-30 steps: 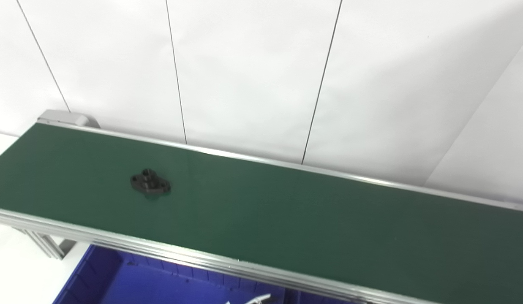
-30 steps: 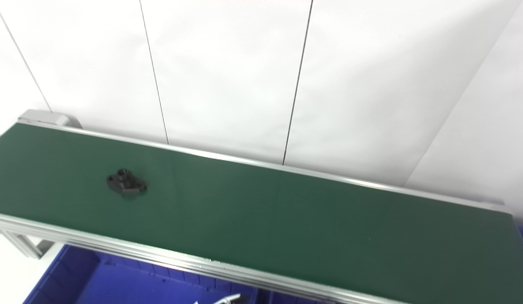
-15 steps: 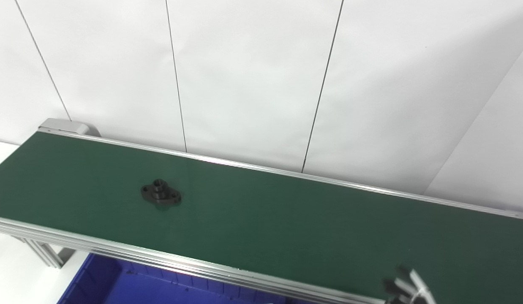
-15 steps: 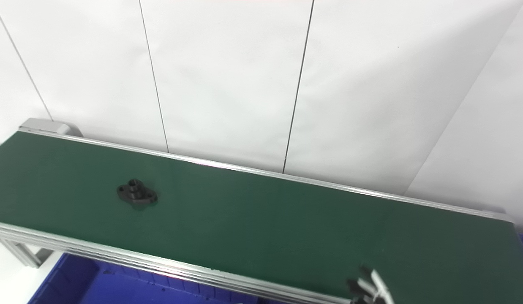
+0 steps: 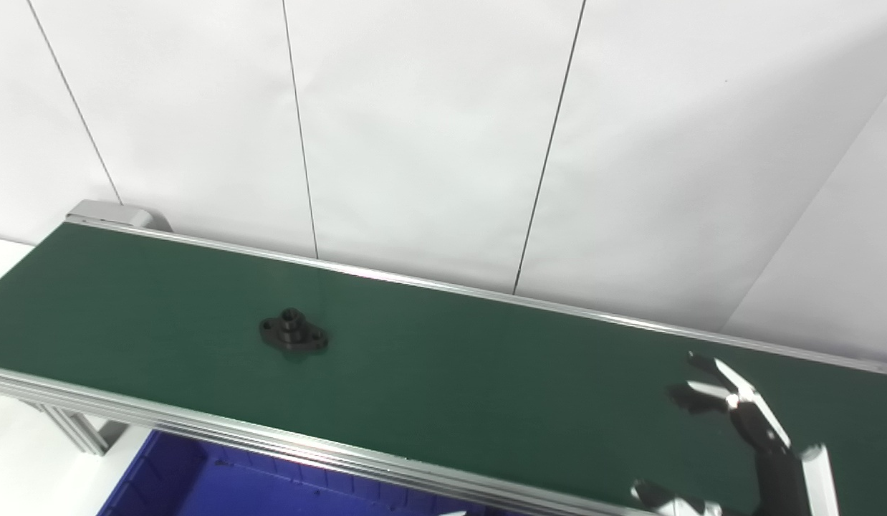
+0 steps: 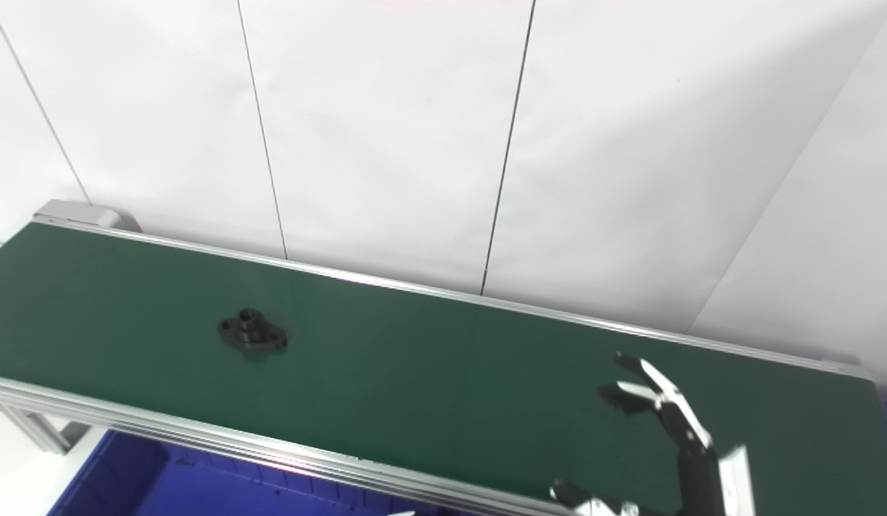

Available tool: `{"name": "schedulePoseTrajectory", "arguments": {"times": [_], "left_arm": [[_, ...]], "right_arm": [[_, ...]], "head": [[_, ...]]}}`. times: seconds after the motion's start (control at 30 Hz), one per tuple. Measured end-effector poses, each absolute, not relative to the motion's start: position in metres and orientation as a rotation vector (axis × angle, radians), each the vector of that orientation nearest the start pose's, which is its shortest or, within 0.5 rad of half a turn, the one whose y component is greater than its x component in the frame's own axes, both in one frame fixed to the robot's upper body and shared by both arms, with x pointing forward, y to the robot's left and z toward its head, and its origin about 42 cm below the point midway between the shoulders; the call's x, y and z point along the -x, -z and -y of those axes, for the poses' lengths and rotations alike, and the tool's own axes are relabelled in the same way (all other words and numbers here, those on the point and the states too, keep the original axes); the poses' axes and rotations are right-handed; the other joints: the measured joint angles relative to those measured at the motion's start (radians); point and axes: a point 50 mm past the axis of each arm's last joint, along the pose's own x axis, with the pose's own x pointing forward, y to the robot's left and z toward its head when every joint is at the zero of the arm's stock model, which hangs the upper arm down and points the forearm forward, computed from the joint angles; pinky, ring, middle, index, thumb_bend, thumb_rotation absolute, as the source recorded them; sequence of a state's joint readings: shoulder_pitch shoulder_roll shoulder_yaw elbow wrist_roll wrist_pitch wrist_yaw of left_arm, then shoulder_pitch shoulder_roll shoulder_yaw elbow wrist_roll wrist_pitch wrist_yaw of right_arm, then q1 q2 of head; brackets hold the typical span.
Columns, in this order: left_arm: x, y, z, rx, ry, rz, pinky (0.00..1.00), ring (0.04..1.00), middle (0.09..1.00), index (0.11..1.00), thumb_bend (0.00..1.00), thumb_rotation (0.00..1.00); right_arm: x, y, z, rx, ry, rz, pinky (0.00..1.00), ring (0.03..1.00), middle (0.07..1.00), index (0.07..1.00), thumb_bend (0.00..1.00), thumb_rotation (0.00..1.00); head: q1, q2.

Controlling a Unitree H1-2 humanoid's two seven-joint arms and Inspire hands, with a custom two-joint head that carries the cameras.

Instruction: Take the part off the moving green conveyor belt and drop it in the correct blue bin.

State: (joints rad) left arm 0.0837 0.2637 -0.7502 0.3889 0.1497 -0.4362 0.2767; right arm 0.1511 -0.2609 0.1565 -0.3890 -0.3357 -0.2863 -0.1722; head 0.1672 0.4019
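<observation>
Left eye view: black flanged part (image 5: 294, 334) rides the green conveyor belt (image 5: 451, 373), now slightly farther right than a second ago. Right hand (image 5: 744, 437), newly risen at near right, fingers apart and empty, well apart from it. Blue bin (image 5: 171, 480) lies below.

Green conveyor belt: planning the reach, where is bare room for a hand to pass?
The green conveyor belt lies bare between the small black flanged part and the open right robot hand, also left of the part. Only the right end, under that hand, is crowded.
</observation>
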Motion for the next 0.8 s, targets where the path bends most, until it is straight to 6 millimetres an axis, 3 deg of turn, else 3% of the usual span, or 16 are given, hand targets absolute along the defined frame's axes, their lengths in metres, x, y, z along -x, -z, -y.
{"name": "schedulePoseTrajectory", "arguments": {"times": [0.27, 0.8], "left_arm": [[-0.161, 0.025, -0.155, -0.338, 0.526, -0.043, 0.79, 0.873, 0.906, 0.874, 0.94, 0.51], [-0.172, 0.025, -0.17, -0.303, 0.513, -0.081, 0.77, 0.902, 0.935, 0.892, 0.95, 0.5]], "right_arm": [[-0.244, -0.194, 0.228, 0.578, -0.163, 0.514, 0.53, 0.624, 0.692, 0.821, 0.81, 0.56], [-0.297, -0.213, 0.195, 0.636, -0.259, 0.47, 0.57, 0.643, 0.694, 0.795, 0.81, 0.42]], "head": [[-0.061, 0.017], [-0.231, 0.044]]}}
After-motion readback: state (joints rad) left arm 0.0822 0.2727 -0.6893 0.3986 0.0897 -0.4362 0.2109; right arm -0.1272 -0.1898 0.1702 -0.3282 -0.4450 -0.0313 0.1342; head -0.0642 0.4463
